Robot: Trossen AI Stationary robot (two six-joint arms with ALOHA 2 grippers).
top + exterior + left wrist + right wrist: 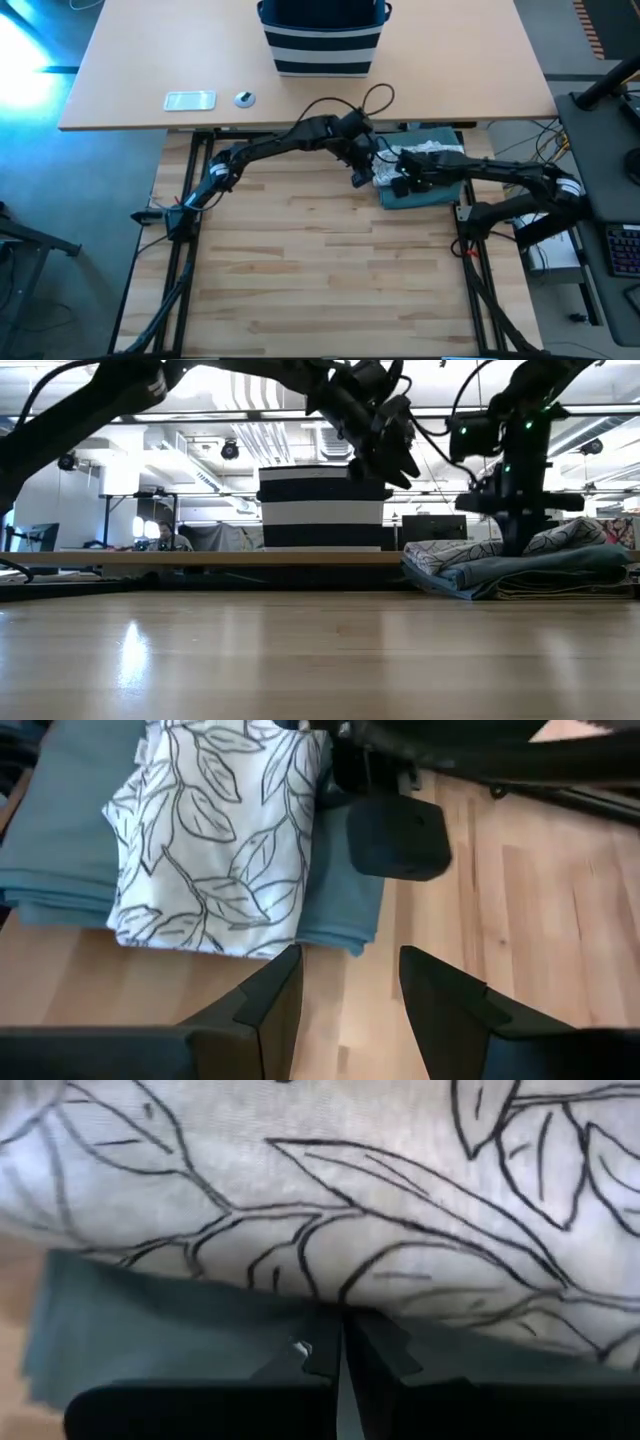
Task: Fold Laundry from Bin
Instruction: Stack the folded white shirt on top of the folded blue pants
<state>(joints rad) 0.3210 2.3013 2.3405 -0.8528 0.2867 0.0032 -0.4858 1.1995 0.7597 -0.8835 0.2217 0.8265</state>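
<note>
A folded stack lies at the far right of the wooden table: a teal-green garment with a white leaf-patterned garment on top. My right gripper is shut and points steeply down at the stack's left near part. My left gripper hangs open above bare wood just left of the stack, with nothing between its fingers; in the low view it is raised well above the table. The navy, white-striped bin stands on the tan desk beyond the table. My right gripper comes down from above with shut fingers onto the teal garment's top layer, right at the patterned garment's edge. The stack lies flat on the table under it. Whether any cloth is caught between the fingertips, I cannot tell.
On the tan desk, left of the bin, lie a flat pale object and a small round one. The wooden table is bare wood over its middle, left and near parts. Cables loop above the left arm.
</note>
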